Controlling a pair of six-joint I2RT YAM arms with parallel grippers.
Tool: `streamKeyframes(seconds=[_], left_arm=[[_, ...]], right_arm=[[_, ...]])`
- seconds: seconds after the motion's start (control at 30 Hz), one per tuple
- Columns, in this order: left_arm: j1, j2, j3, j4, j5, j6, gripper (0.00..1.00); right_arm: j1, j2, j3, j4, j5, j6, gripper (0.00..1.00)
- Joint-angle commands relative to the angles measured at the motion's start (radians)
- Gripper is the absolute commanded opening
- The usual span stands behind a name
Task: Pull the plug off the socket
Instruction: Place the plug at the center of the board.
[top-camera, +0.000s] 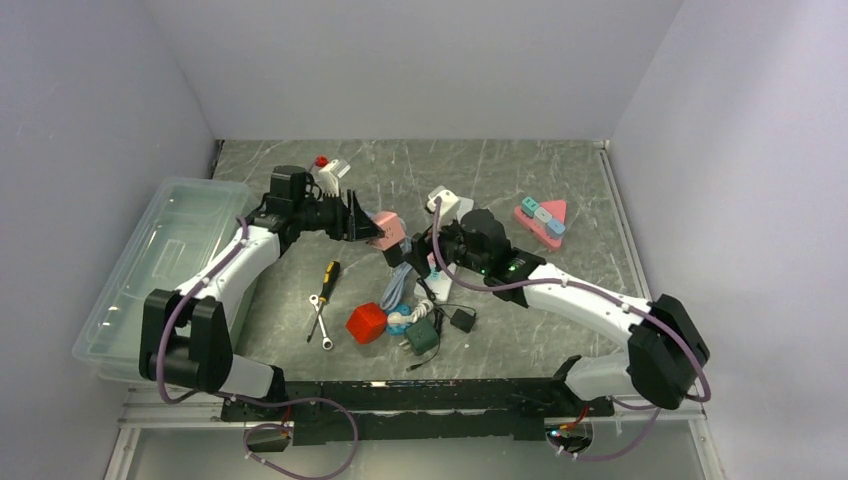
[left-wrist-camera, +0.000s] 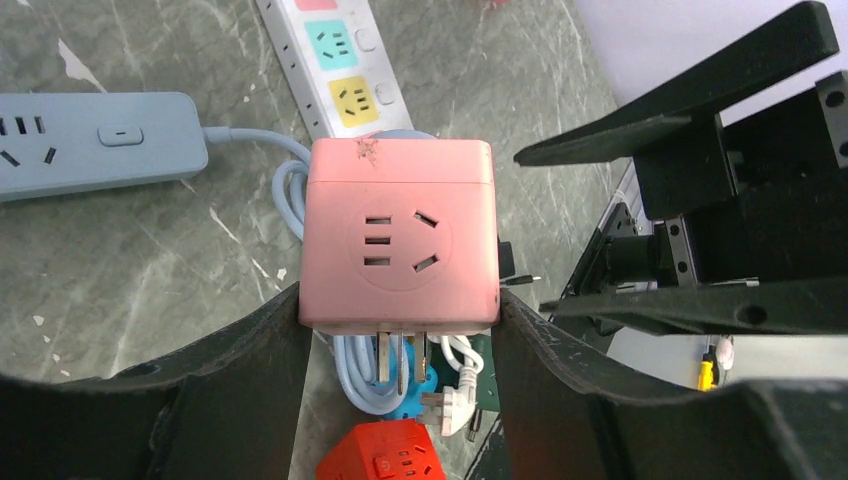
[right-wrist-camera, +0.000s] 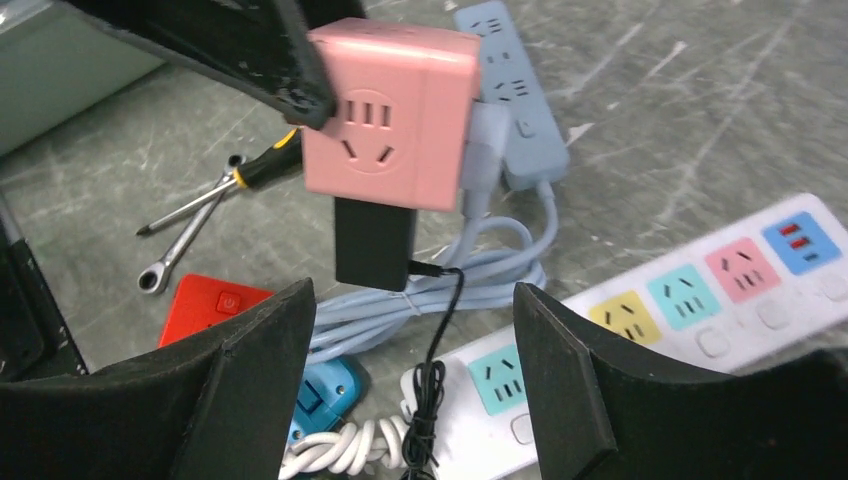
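Currently you are holding the pink plastic cube socket (left-wrist-camera: 400, 240) up off the grey marbled table (top-camera: 520, 180), clenched between the fingers of the left gripper (left-wrist-camera: 398, 312) on two opposite faces. The right gripper (right-wrist-camera: 410, 300) is hanging released, jaws spread wide, just below and short of the black rectangular adapter plug (right-wrist-camera: 375, 243), which is sticking out of the cube's lower face. Nothing is touching the plug yet.

A pale blue plug (right-wrist-camera: 487, 150) is also sitting in a side face, its cable looping down. Judging by your line-up, that is probably not the one you are going for.

- Approach: you are aiming at the black body, so be bringing the open jaws up around its flat sides, close to the cube, and keeping clear of the thin black cord (right-wrist-camera: 440, 330) at its foot.
- Pull: be closing fully first, then drawing straight along the pin axis, away from the cube, while the left grip is resisting.
- Risk: tilting could be twisting the cube out of the left fingers.
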Motion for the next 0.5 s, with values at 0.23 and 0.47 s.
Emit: streamKeyframes(seconds=[0.23,0.47], left_arm=[[0.000,0.085,0.008,0.087,0.035,-0.096,0.00],[-0.001,0.116,0.010,0.076,-0.008,-0.099,0.00]], right_arm=[[-0.006,0.178,0.045,0.137,-0.110,-0.029,0.69],[0.018,0.231,0.049,0.203,-0.104,-0.002,0.63]])
